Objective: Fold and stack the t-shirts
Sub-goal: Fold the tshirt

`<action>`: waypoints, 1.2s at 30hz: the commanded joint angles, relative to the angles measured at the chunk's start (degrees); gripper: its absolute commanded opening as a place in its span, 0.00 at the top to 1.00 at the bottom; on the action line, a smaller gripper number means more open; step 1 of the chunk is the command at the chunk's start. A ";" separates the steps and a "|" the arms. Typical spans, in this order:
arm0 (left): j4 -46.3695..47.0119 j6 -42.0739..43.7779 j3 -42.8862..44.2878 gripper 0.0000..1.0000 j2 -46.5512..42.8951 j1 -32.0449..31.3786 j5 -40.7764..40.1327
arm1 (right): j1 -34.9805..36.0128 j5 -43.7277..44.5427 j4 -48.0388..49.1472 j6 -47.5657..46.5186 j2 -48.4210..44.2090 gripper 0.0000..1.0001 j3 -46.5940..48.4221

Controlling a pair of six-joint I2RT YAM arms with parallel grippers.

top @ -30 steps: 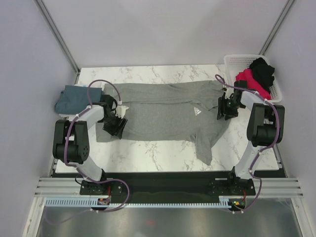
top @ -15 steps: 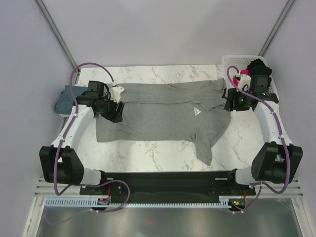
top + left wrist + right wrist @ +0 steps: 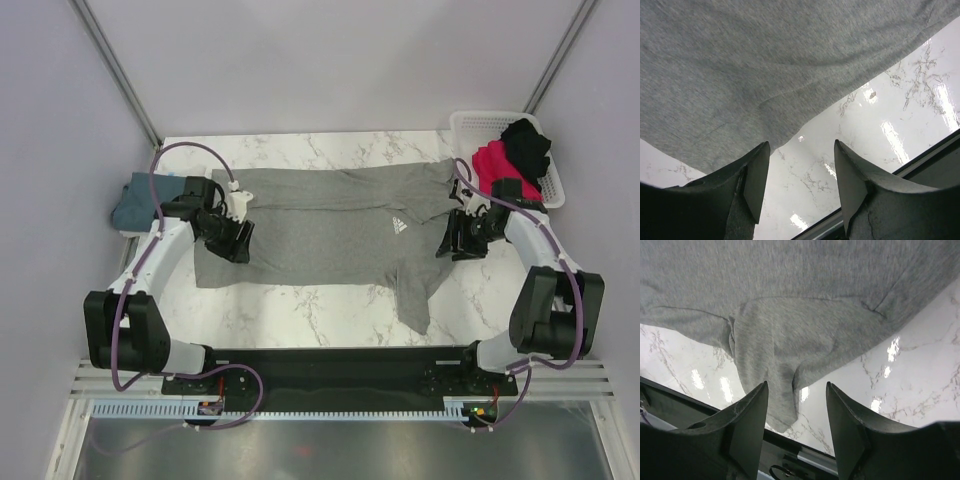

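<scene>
Nearest me, the two arms rise from the front edge of the bench [image 3: 300, 305], and just past that bare marble one sleeve [image 3: 415, 295] of the grey t-shirt [image 3: 330, 230] trails back toward the bases. The shirt itself lies spread flat across the middle, its long axis running left to right: hem to the left, collar and white logo [image 3: 398, 226] to the right. The left arm [image 3: 150, 265] is over the hem end and the right arm [image 3: 545, 250] over the shoulder end, so each has its own end close by. The left jaws are parted wide with nothing between them but marble, the hem edge lying just ahead of the tips. The right jaws are likewise spread and empty, with the rumpled sleeve straight ahead. Further back on the left sits a teal t-shirt [image 3: 140, 200], and in the far right corner a white basket [image 3: 558, 180] holds a pink t-shirt [image 3: 495, 160] and a black t-shirt [image 3: 528, 145].
</scene>
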 commanded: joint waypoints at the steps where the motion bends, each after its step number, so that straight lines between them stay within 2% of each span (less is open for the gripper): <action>1: 0.98 -2.45 -1.72 0.38 -1.46 0.10 2.78 | -0.04 -3.53 5.66 3.78 6.86 0.42 5.26; 5: 1.33 -3.51 -3.31 0.39 -2.16 0.01 3.39 | -0.13 -3.36 7.95 4.85 18.12 0.42 15.71; 6: 1.50 -3.69 -3.83 0.38 -2.42 0.01 3.30 | -0.13 -3.01 7.95 5.03 22.41 0.42 20.78; 12: 2.03 -5.09 -5.50 0.39 -3.48 0.01 3.30 | -0.39 2.79 6.81 3.63 33.60 0.41 37.32; 15: 2.21 -5.36 -5.60 0.39 -3.83 0.10 2.69 | -0.92 6.04 6.72 3.36 35.37 0.41 40.85; 23: 2.03 -5.36 -4.10 0.39 -2.95 0.18 1.98 | -4.87 12.55 6.90 3.80 33.71 0.41 39.90; 26: 2.21 -5.36 -3.84 0.39 -2.42 0.18 2.34 | -5.67 8.61 6.81 2.92 32.39 0.42 39.55; 27: 2.30 -5.36 -3.84 0.39 -2.42 0.18 2.25 | -5.58 3.72 6.98 1.01 31.43 0.42 39.55; 32: -0.50 -5.88 -2.26 0.39 -4.70 0.18 0.41 | -3.74 -10.11 4.18 -1.47 25.89 0.42 38.42; 36: -3.85 -3.18 -2.60 0.38 -9.88 -0.08 1.28 | -0.84 -13.91 4.26 -2.62 13.51 0.41 29.90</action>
